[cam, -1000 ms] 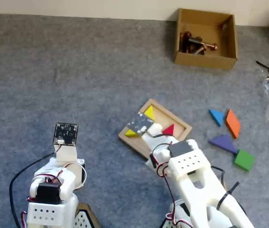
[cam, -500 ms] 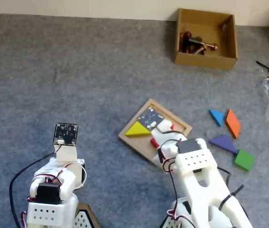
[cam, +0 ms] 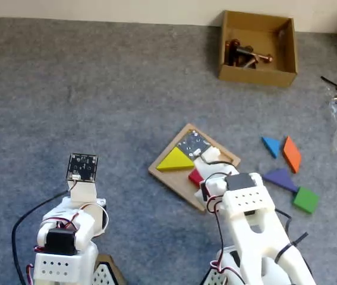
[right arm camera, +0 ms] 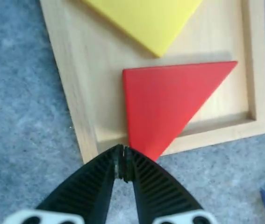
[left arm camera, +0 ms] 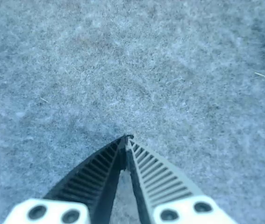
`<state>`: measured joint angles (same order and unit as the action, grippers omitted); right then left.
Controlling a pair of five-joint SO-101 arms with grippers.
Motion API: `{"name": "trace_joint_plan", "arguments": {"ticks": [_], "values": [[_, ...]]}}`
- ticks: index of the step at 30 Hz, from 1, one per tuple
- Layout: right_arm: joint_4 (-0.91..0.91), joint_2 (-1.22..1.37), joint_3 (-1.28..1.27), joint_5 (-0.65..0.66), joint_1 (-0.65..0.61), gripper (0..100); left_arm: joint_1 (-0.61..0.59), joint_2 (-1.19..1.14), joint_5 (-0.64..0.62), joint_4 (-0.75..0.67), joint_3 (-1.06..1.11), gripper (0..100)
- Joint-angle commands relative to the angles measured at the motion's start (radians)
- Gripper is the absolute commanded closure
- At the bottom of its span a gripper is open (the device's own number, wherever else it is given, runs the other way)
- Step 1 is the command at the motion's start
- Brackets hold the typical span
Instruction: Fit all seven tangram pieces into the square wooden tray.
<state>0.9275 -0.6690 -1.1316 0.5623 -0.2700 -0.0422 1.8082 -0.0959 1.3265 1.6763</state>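
Your right gripper (right arm camera: 123,164), pressed together, sits at the near rim of the tray (right arm camera: 69,88), beside the red triangle (right arm camera: 162,100). Your left gripper (left arm camera: 126,145) is likewise pressed together, over the carpet (left arm camera: 123,60).

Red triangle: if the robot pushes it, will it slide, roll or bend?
The red triangle looks flat and stiff, with straight edges, so it would probably slide, not roll or bend. One tip seems to rest on the rim of the wooden tray, so a nudge might drop it flat inside. It looks thin, so it is probably light.

No text, label, number or sign can be read on anything here.
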Motion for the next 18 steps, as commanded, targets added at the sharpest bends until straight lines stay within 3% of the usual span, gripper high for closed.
{"name": "trace_joint_plan", "arguments": {"ticks": [1,7,18], "values": [[-0.018,-0.022,0.010,0.011,0.047,98.9,0.015,0.007,-0.008,-0.002,0.019,99],[-0.018,-0.022,0.005,0.052,0.067,98.9,0.015,0.007,-0.008,-0.002,0.019,99],[-0.045,-0.021,0.024,-0.005,0.136,98.9,0.015,0.007,-0.008,-0.002,0.019,99]]}}
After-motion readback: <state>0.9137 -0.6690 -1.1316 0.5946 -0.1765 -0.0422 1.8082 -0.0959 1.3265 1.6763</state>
